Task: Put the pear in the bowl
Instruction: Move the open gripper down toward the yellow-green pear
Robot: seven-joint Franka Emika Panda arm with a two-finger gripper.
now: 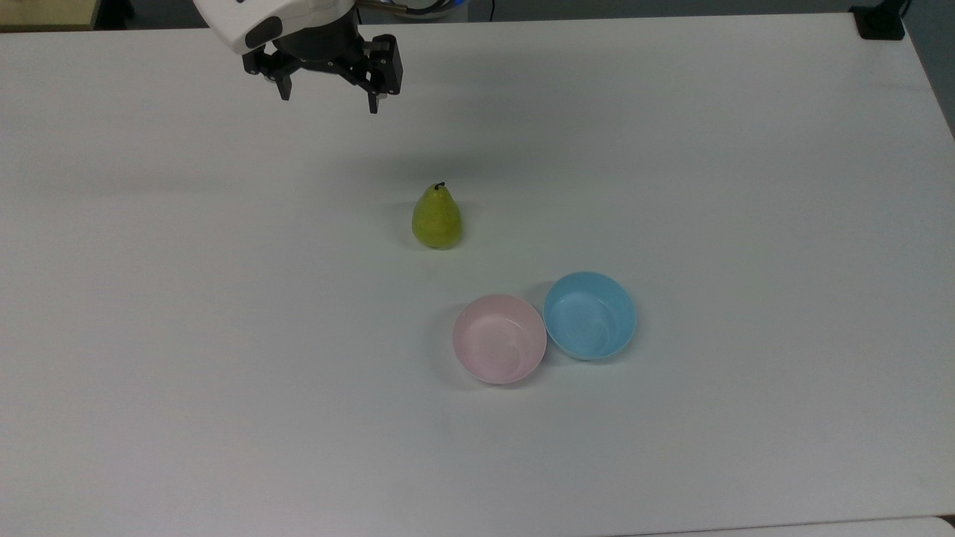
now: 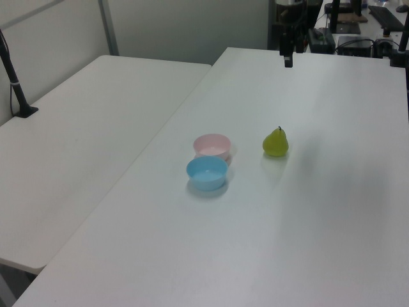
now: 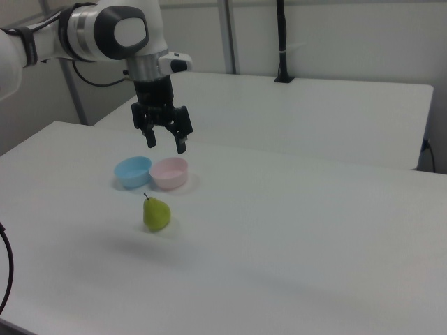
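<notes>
We see the pincer spread apart, empty, above the white surface near its far edge. The pear stands upright mid-surface, apart from the touching pink bowl and blue bowl.

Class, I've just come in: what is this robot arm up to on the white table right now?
The arm's gripper hangs open above the table, holding nothing. The pear stands upright on the table, untouched. Nearer the top view's bottom edge, the pink bowl and a blue bowl sit side by side, both empty. The pear is not yet in the pink bowl; nothing has been picked up.
</notes>
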